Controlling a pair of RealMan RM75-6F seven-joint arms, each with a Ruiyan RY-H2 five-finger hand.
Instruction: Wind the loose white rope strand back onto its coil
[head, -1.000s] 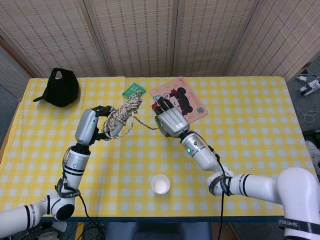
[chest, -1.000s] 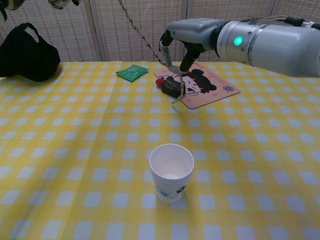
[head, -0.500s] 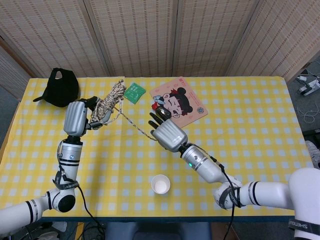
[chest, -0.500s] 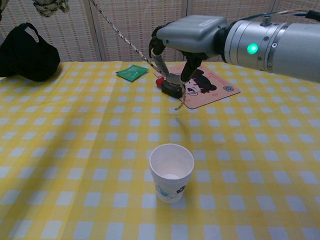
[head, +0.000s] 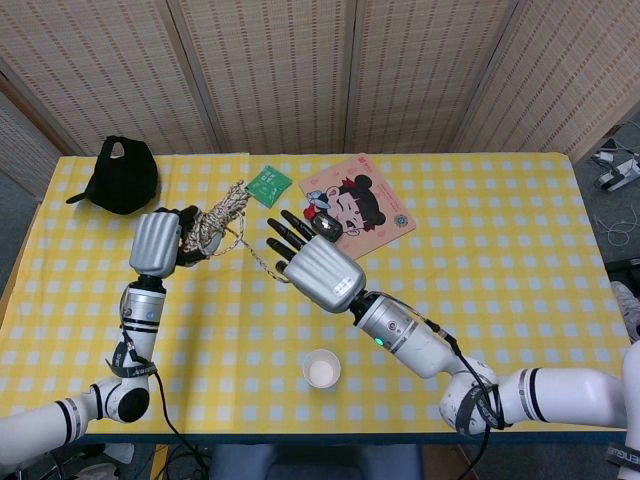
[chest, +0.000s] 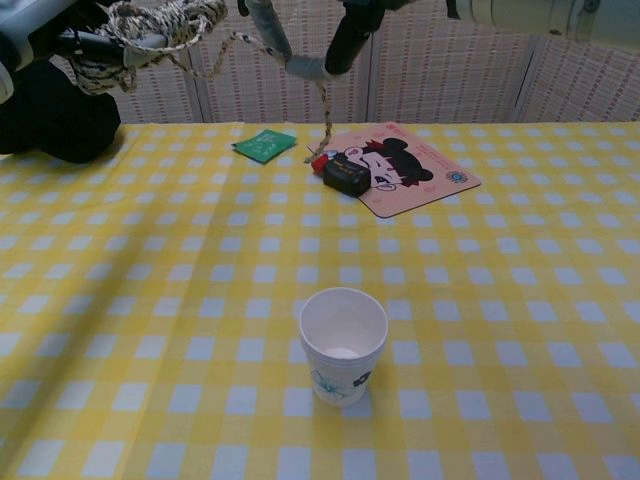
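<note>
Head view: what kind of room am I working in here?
Likely an indoor test area, not a home: a table with a yellow checked cloth stands before woven folding screens, and stray props lie about, a black cap and a paper cup.

We find the head view set high above the near edge of the surface, looking steeply down and away toward the screen wall; it takes in the whole top and both arms from behind. The chest view sits low at the same near edge, close to the cloth, facing level toward that wall, so the lower fingers of the right robot hand and the left hand with the rope enter at its top edge. Both views share the cup, the mat, the green packet and the black cap.
</note>
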